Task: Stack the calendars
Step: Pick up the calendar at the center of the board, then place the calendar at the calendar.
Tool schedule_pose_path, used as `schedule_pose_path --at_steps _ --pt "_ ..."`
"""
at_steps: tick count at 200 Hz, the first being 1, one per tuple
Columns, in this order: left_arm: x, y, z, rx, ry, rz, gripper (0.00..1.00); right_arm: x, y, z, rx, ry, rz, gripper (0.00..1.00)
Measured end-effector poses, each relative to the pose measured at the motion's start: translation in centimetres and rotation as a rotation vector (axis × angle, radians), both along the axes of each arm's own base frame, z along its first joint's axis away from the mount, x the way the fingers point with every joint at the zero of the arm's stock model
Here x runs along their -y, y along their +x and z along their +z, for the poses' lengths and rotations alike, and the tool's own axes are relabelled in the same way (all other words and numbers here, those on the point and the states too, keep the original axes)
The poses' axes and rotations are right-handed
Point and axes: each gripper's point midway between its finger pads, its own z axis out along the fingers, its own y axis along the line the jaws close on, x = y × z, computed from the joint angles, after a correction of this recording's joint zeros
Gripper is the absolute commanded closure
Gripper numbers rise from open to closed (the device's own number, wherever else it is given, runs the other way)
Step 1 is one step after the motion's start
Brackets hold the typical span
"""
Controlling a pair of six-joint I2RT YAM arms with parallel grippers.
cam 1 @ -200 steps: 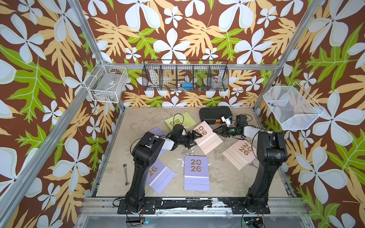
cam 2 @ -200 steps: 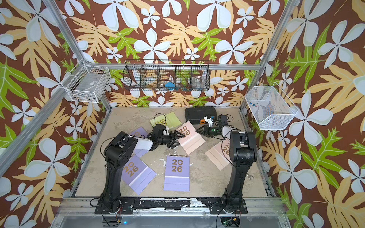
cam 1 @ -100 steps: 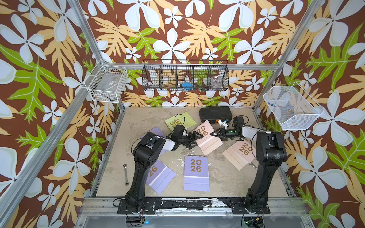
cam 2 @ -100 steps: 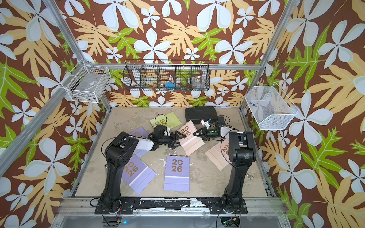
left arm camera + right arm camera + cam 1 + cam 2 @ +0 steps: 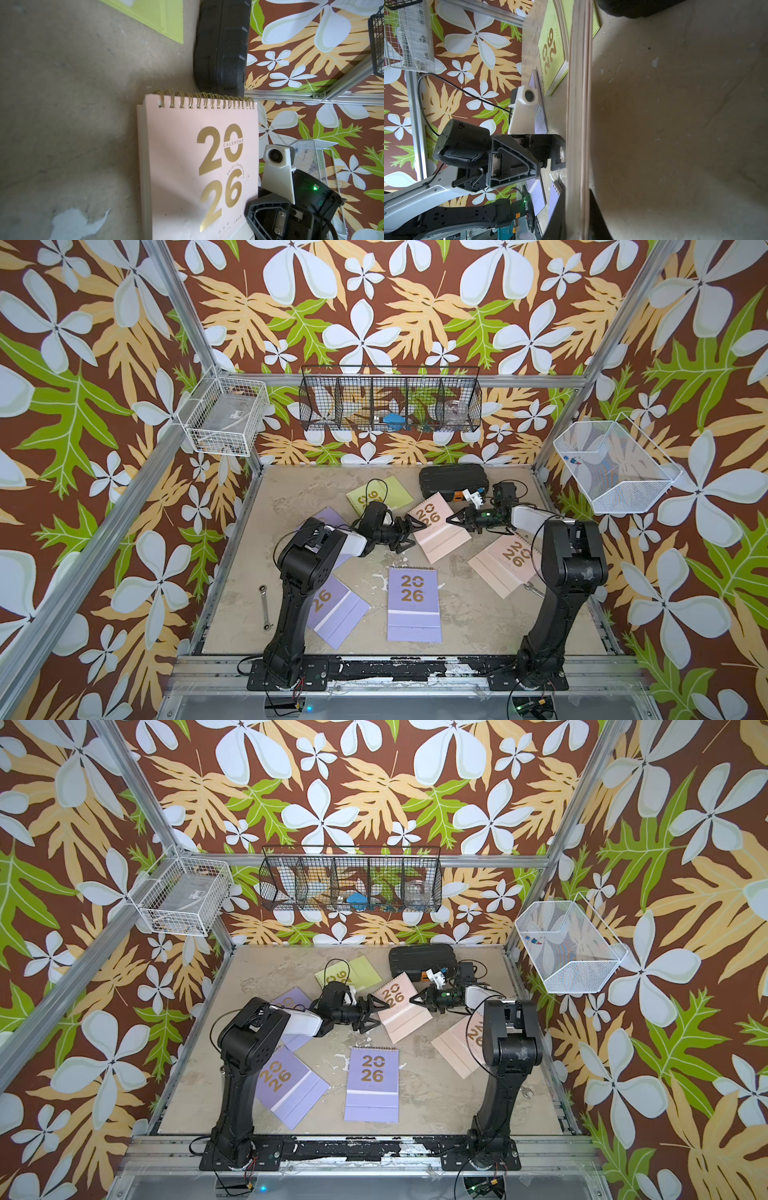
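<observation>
Just beside the black case (image 5: 453, 481), the right gripper's (image 5: 449, 521) fingers clench the pink calendar's (image 5: 440, 535) edge. The left gripper (image 5: 414, 534) gapes opposite.

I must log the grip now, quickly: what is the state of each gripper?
Left gripper: open, holding nothing.
Right gripper: closed on the middle pink calendar.

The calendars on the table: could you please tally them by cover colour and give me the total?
Lilac calendars: 3
Pale pink calendars: 2
Lime green calendar: 1
Total: 6
</observation>
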Motion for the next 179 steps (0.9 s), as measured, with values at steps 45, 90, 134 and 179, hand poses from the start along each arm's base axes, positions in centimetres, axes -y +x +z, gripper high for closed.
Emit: schedule_pose_path --at_steps 45,90,134,179 --pt "-1.6 0.5 2.9 0.041 -0.017 0.036 0.11 0.3 -1.3 1.2 0.008 -0.019 -0.031 0.87" --pt "-3.7 0.5 6.1 0.115 -0.002 0.075 0.11 0.8 -4.2 3.5 0.021 -0.041 -0.111 0.87" --pt "-5.1 -1.0 6.6 0.141 0.051 0.083 0.11 1.1 -8.5 5.0 0.020 -0.039 -0.207 0.87" --pt "-7.3 -3.2 7.4 0.172 0.122 0.109 0.11 1.3 -12.4 5.8 0.031 -0.018 -0.280 0.87"
